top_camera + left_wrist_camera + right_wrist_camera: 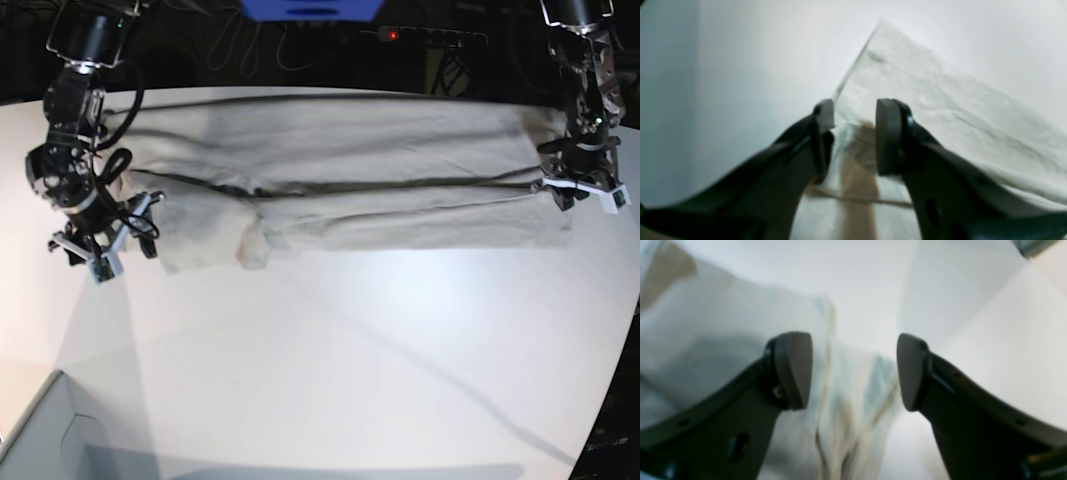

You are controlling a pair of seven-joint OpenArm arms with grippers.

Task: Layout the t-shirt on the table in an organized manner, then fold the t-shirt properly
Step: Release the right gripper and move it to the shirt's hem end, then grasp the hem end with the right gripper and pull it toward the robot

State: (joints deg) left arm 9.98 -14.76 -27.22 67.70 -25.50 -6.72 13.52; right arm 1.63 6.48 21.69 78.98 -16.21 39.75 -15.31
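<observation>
Between the pads of the right gripper (855,371) there is a wide gap; blurred folds of the t-shirt (723,340) show through it, and neither pad presses on the cloth, so nothing is held on that side. On the other arm, the left gripper (855,133) also has its jaws apart, though less widely, standing over a hem corner of the shirt with a little fabric between them; whether either pad touches the cloth I cannot tell.

Outward from the claws, the base view shows the t-shirt (340,185) lying as a long band across the far part of the table (350,350), near its far edge, one lengthwise fold already laid over so a dark crease line runs from end to end. A sleeve end bunches up near the right gripper (100,245), while the left gripper (585,185) sits at the opposite, squarer end.

By my reading, this is the release after a lengthwise fold. What the next move calls for is closing the right claw on the bunched sleeve to straighten it while the left stays where it is, then taking fresh grips for a crosswise fold.
</observation>
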